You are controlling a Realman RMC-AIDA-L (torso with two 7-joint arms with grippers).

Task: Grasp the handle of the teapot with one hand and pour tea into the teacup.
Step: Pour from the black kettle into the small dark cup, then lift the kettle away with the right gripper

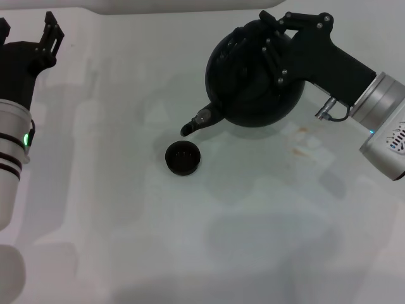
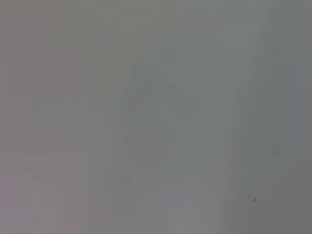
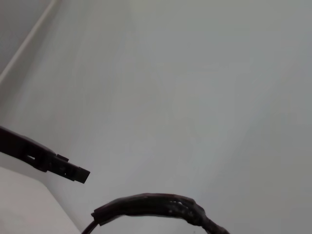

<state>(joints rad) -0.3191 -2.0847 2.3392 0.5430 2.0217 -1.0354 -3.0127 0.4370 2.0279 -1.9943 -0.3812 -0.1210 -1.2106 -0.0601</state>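
Teapot (image 1: 253, 82) spout overhangs teacup (image 1: 183, 158).

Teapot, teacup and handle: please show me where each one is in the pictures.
teapot (image 1: 243, 104), head view, on the lower front of its round body.
teacup (image 1: 183, 157), head view, in the middle of its open bowl.
handle (image 3: 156, 205), right wrist view, on top of the arch.

Even light, faint overlapping shadows

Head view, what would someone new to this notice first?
The big black teapot at upper right, with the right gripper over its top, spout tipped down toward the tiny teacup on the white table. Next, the left gripper, raised at the far left edge, away from both.
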